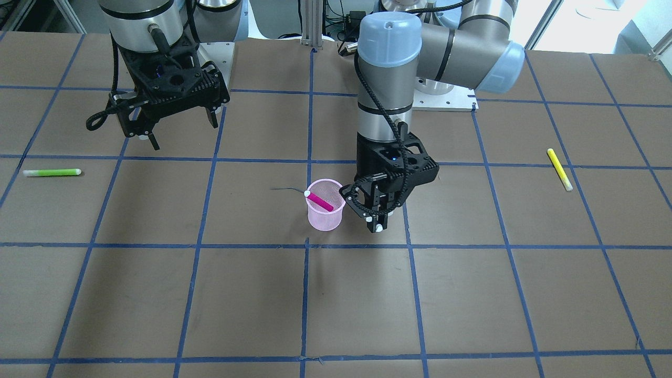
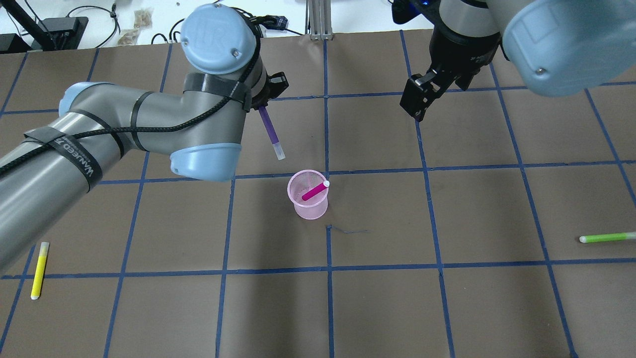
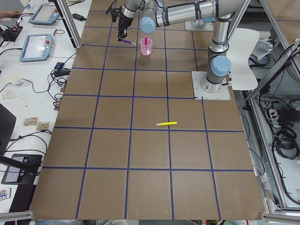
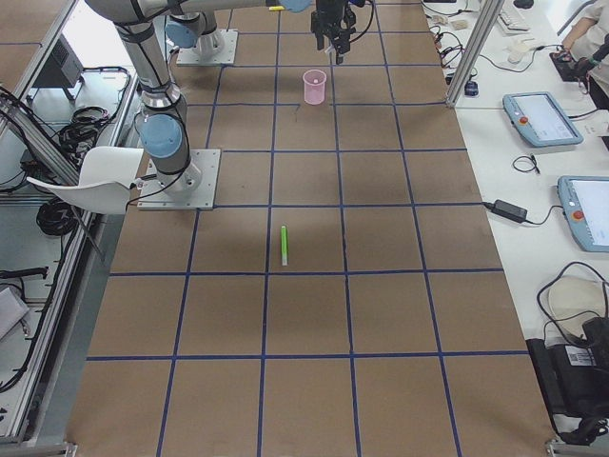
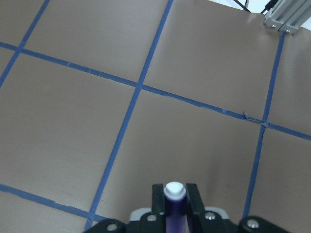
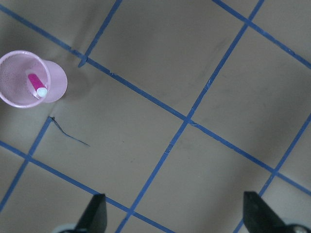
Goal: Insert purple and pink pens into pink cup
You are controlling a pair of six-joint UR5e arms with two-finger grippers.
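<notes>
Left pincer (image 1: 378, 220) clamps purple pen (image 2: 271, 130); pink cup (image 1: 324, 220), holding pink pen (image 1: 320, 201), just beside it. Right pincer (image 1: 185, 134) wide.

Brown desk (image 3: 150, 154) gridded with blue tape (image 3: 132, 129). Along its operators'-side edge, a white bench (image 3: 18, 108) carries two teach pendants (image 3: 35, 47) and loose cables (image 3: 59, 79). An aluminium post (image 3: 70, 26) rises at that edge.

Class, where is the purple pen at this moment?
In the overhead view, the purple pen hangs clamped in the left gripper, just upper-left of the pink mesh cup and not yet inside it.
</notes>
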